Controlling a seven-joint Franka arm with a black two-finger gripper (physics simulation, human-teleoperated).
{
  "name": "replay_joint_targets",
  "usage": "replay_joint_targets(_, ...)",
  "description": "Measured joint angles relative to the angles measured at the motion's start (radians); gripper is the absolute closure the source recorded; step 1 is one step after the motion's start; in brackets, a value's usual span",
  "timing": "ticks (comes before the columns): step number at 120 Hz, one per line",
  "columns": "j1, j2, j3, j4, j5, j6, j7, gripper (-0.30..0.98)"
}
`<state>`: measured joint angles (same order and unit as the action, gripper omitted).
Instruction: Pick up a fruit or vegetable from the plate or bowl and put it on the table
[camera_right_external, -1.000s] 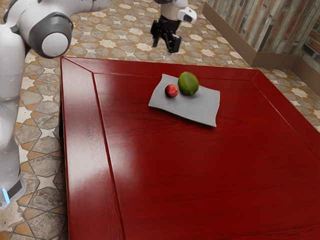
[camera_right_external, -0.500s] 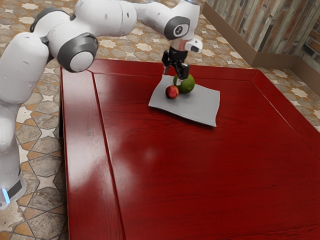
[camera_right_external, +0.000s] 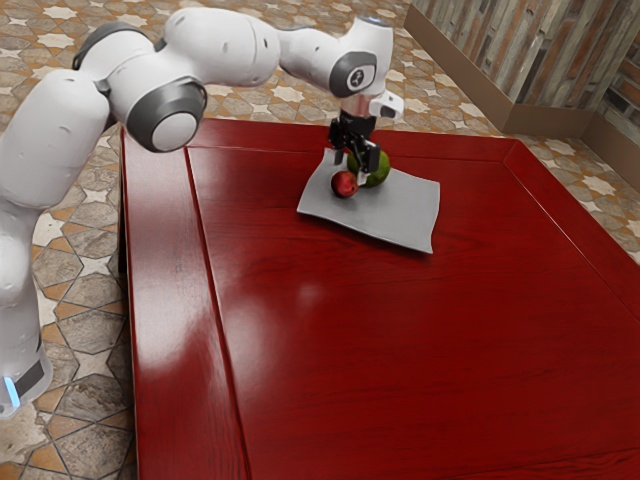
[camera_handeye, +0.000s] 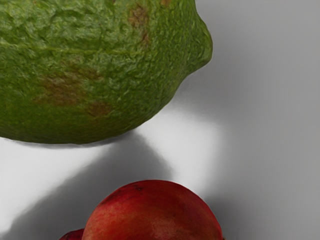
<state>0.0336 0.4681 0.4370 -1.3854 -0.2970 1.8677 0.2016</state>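
My gripper (camera_right_external: 351, 170) is low over the plate in the exterior view, its two fingers apart, right by the red fruit (camera_right_external: 344, 185) and in front of part of the green fruit (camera_right_external: 377, 169). Both fruits rest on the grey, wavy-edged plate (camera_right_external: 400, 217). The wrist view has the bumpy green fruit (camera_handeye: 95, 65) large, with the round red fruit (camera_handeye: 152, 212) at the lower edge, close under my hand. A gap of plate (camera_handeye: 270, 125) separates the two fruits there. I see nothing held between the fingers.
The plate lies near the far edge of the red table (camera_right_external: 370, 340). The tabletop stretches from the plate toward the exterior view's bottom. Beyond the far edge are a patterned floor (camera_right_external: 250, 100) and a plank wall (camera_right_external: 530, 50).
My hand has come in over the table and lowered to the fruits, slightly further down in the last half second. The green fruit has shifted a little toward the exterior view's left since the earliest frame.
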Motion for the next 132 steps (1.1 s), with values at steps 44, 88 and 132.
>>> replay_joint_targets(44,-0.005,0.057,0.001,0.006,0.003,0.012,0.042,0.0)
replay_joint_targets(88,-0.002,0.071,0.0,0.012,-0.001,0.015,0.063,0.16)
replay_joint_targets(132,0.001,0.059,0.012,0.016,0.004,0.017,0.071,0.37)
